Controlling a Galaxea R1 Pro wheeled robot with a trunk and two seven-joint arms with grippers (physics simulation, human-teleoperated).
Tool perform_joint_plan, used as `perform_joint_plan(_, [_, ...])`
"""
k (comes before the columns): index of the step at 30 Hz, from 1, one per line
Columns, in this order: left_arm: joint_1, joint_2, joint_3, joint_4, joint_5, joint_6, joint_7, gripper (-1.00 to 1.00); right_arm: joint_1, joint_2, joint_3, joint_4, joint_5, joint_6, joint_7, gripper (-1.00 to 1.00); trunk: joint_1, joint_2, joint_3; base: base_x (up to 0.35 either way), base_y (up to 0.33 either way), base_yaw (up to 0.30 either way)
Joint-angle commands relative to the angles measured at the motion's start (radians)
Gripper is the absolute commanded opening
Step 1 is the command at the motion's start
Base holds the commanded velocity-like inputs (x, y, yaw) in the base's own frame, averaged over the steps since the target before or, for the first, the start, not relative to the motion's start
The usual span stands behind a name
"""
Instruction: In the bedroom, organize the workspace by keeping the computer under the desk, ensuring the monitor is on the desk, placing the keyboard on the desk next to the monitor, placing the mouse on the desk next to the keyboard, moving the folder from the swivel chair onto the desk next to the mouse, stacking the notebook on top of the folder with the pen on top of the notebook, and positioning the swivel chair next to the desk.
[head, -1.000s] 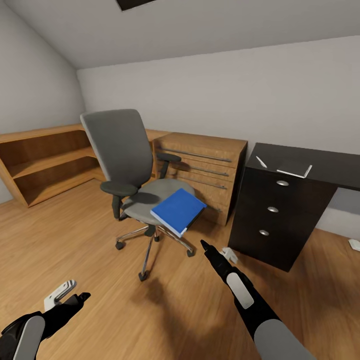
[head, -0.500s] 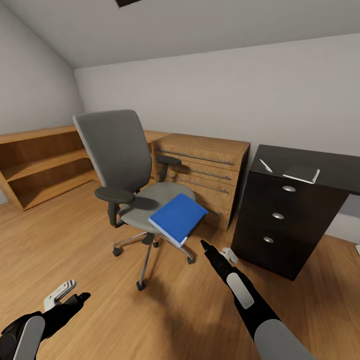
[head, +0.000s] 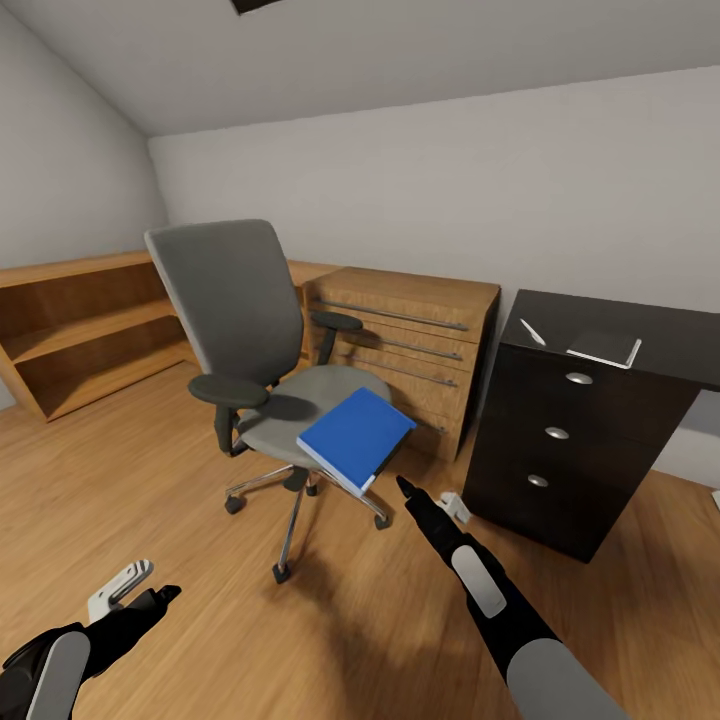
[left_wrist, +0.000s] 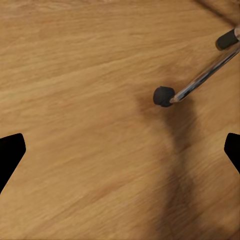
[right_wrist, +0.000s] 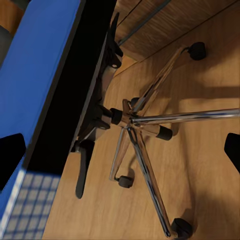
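The folder overhangs the swivel chair seat, hiding its front edge.

Matt grey cloth covers the swivel chair, its five-star base polished chrome; the folder looks smooth blue plastic, the floor satin wood planks, the desk glossy black

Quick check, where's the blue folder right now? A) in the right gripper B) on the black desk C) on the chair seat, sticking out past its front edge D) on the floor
C: the folder lies on the swivel chair seat, overhanging the front edge; the right gripper is below it, not holding it.
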Motion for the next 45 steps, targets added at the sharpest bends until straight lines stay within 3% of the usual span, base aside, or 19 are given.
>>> perform_joint_plan(1, [-0.001, 0.0, 0.0, -0.001, 0.01, 0.003, 0.009, 1.0, 0.0, 0.001, 0.0, 0.0, -0.009, 0.004, 0.006, 1.0, 0.0, 0.0, -0.001, 0.0, 0.0, 0.0])
perform_joint_plan(27, [-0.001, -0.001, 0.0, -0.001, 0.01, 0.002, 0.01, 1.0, 0.0, 0.01, 0.01, 0.002, -0.007, 0.005, 0.039, 1.0, 0.0, 0.0, -0.001, 0.0, 0.0, 0.0])
perform_joint_plan(45, [-0.001, -0.004, -0.001, 0.005, 0.01, 0.0, 0.01, 1.0, 0.0, 0.017, 0.053, 0.002, -0.007, 0.005, 0.068, 1.0, 0.0, 0.0, -0.001, 0.0, 0.0, 0.0])
